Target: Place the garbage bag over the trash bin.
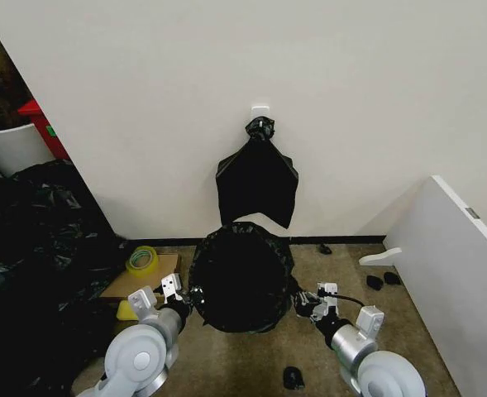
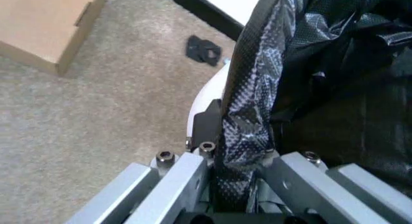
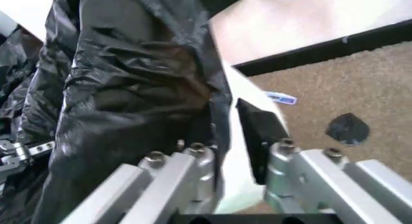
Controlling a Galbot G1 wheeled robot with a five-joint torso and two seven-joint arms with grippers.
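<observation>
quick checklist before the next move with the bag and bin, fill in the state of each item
1. Garbage bag spread over the mouth of the trash bin: ok, black plastic covers the whole top in the head view.
2. Left gripper on the bag's left edge: ok, the left wrist view shows a fold of bag pinched between its fingers.
3. Right gripper on the bag's right edge: cannot tell, its fingers straddle the bag and bin wall with a gap showing.
4. Bag pulled down evenly all around: cannot tell, the far side is hidden.
5. Cardboard box beside the left gripper: ok, apart from it.
</observation>
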